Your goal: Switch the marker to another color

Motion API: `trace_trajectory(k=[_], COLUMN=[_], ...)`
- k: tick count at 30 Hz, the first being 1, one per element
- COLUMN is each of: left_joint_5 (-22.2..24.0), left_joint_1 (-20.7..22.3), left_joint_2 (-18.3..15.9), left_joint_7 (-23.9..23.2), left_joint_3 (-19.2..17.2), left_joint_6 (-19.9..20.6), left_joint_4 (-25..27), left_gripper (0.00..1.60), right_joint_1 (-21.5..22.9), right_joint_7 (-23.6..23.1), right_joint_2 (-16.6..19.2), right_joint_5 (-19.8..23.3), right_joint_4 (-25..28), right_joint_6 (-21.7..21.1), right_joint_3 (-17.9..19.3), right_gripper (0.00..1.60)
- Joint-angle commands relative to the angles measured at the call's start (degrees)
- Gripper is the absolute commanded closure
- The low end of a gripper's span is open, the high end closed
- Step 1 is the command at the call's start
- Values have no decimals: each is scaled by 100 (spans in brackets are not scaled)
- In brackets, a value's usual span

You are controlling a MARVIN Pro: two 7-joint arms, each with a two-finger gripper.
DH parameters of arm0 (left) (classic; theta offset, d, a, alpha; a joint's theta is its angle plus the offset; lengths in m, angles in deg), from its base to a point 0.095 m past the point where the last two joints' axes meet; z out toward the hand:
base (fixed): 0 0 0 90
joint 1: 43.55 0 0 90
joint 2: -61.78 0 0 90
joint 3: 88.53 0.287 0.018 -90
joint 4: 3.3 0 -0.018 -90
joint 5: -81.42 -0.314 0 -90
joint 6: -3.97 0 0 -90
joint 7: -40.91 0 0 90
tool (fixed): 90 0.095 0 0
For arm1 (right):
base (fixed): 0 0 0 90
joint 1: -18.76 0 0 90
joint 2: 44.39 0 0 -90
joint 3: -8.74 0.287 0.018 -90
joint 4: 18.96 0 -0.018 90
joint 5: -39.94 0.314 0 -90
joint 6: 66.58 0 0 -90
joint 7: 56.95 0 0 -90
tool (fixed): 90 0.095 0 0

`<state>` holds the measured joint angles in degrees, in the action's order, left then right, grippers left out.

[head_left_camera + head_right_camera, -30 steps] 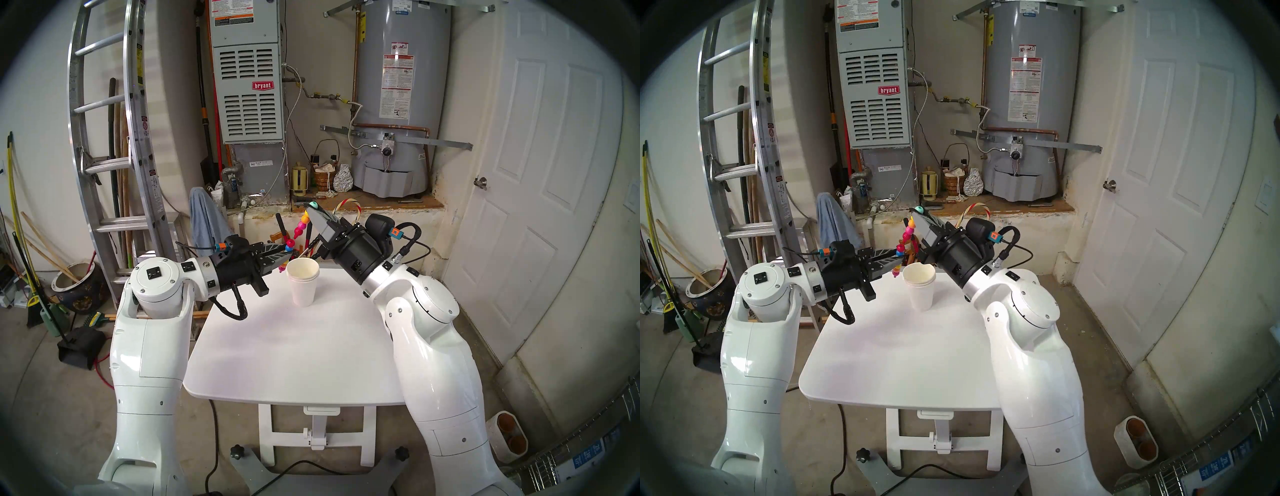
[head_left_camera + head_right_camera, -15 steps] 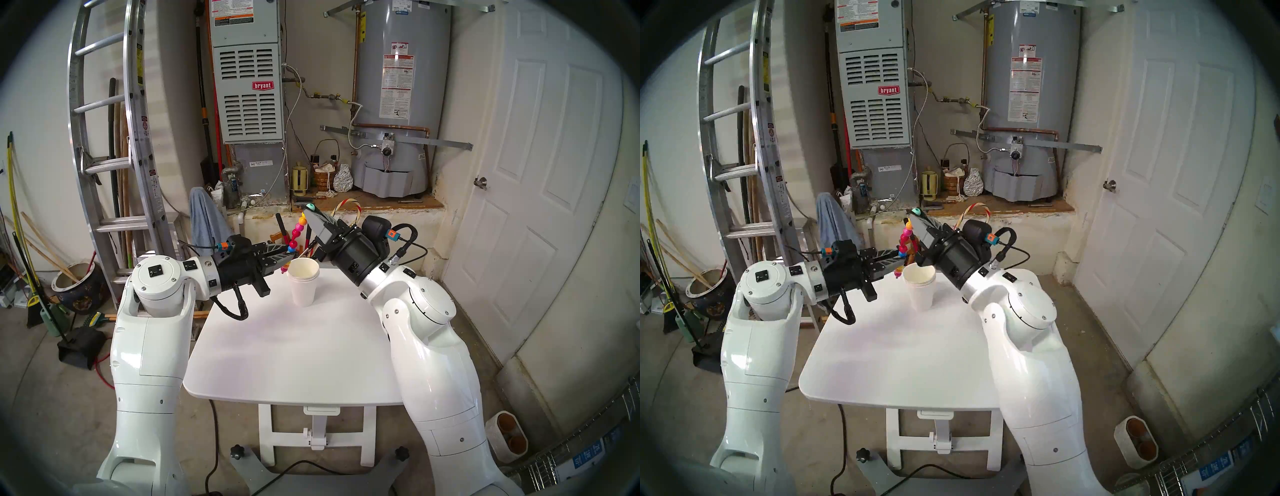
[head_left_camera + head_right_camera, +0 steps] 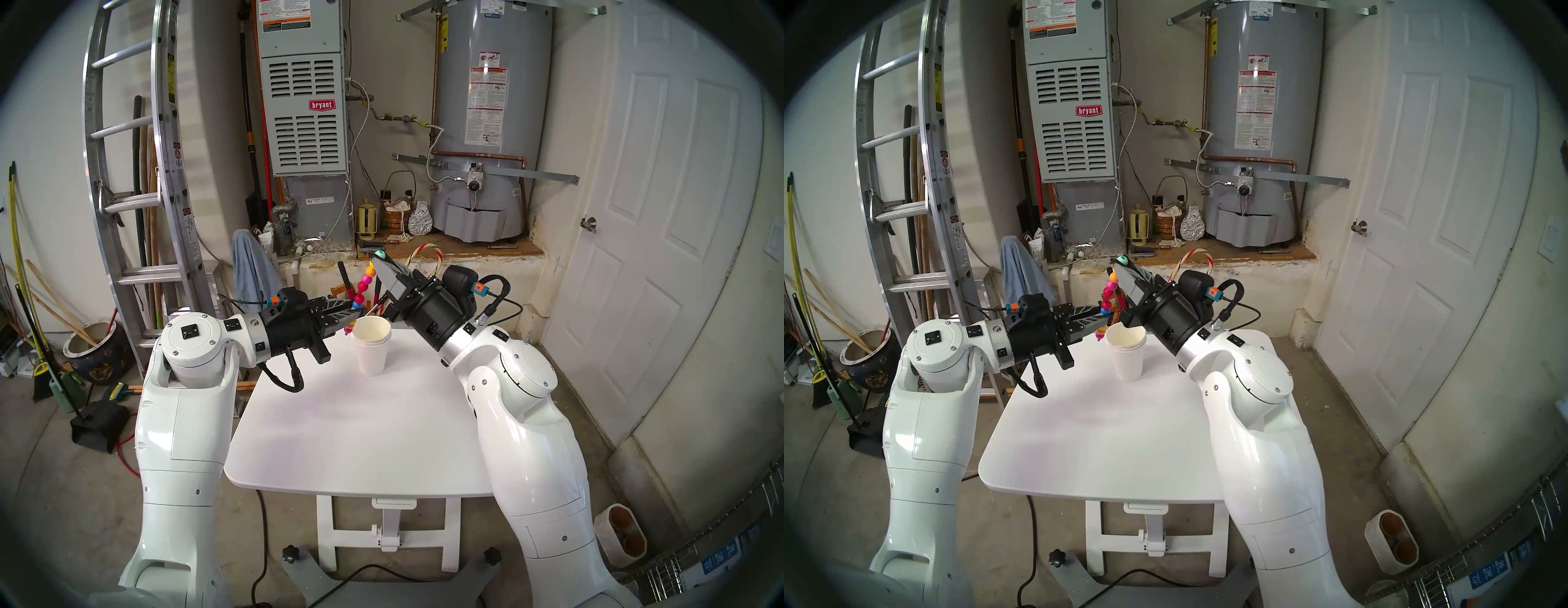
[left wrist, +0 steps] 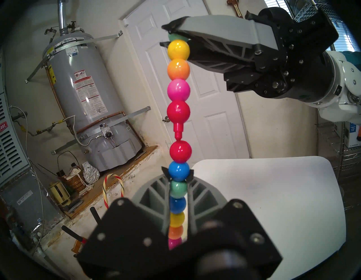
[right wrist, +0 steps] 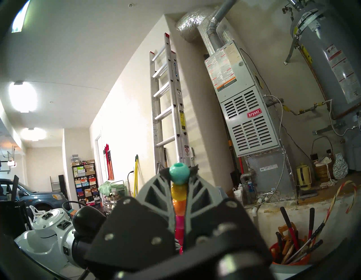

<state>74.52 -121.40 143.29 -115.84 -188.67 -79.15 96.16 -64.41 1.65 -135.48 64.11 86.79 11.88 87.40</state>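
The marker is a stick of bright bead-like segments, split in two. My right gripper [image 3: 379,256] [image 4: 170,35] [image 5: 179,172] is shut on the teal top bead of the upper piece [image 4: 178,91], which runs through yellow, orange, pink and red. Its bare red nib points down. My left gripper [image 3: 355,309] [image 3: 1103,312] [image 4: 177,173] is shut on a blue bead of the lower piece [image 4: 180,152]. The nib's tip sits right at the top of the lower piece's red bead. Both pieces hang above the table's far edge, just behind the paper cups.
A stack of white paper cups [image 3: 372,346] stands at the far middle of the white table [image 3: 360,424]. Behind the table are a striped candy cane [image 3: 428,254] and an orange bucket of red and black tool handles [image 5: 289,250]. A ladder [image 3: 140,170] leans at the left.
Over the last second my right gripper came down and left with the upper piece, and my left gripper edged right, bringing the two pieces together. Almost nothing moved in the last half second.
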Motion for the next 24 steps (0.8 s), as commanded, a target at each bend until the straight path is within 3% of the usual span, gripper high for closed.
trace_trajectory(k=[1, 24], left_joint_5=[44, 51], left_joint_1=[73, 50], left_joint_2=[27, 53], left_joint_7=[16, -17], left_joint_3=[-18, -34], left_joint_6=[-45, -12], left_joint_4=[20, 87], left_gripper=[160, 160], right_joint_1=[89, 34], right_joint_7=[4, -34], right_joint_2=[-50, -64], right_joint_5=[30, 34], right_joint_4=[89, 112], right_joint_6=[40, 35], right_joint_3=[24, 53], right_gripper=[160, 160])
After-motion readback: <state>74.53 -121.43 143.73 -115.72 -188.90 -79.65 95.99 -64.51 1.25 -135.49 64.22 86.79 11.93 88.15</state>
